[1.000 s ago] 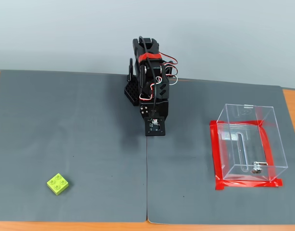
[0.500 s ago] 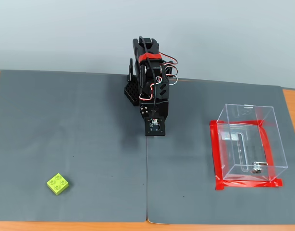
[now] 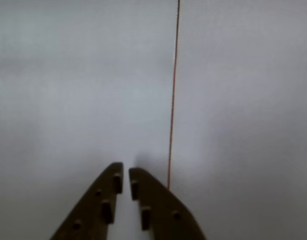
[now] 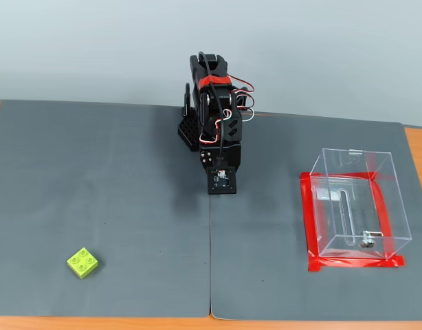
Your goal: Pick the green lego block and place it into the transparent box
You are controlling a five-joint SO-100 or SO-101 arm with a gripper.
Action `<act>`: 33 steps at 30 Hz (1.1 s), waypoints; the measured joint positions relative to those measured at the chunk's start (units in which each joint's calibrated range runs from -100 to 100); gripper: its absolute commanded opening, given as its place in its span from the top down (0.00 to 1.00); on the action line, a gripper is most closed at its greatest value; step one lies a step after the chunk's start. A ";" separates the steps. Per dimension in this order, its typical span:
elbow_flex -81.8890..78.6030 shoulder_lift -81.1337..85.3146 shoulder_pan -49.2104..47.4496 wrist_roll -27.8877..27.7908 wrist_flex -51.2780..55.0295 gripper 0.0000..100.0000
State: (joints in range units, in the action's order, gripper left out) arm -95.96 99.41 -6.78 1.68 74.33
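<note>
Hidden and blurred parts

Your wrist view is soft: the gripper (image 3: 125, 176) fingers run off the bottom edge. In the fixed view, the folded arm (image 4: 215, 124) hides those fingers from you.

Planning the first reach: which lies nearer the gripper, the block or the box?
Neither is clearly nearer. The block lies lower left on the mat, the box to the right; the folded arm's gripper sits between them, empty.
</note>
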 measured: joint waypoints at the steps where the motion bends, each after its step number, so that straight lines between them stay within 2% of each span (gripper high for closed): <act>1: 0.00 -0.08 0.00 0.00 0.00 0.98; 23: 5.75 -22.85 0.29 0.00 -9.97 0.98; 33: 14.82 -33.90 8.40 0.00 -9.97 0.98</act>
State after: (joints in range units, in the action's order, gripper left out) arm -81.14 65.51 1.62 1.68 64.35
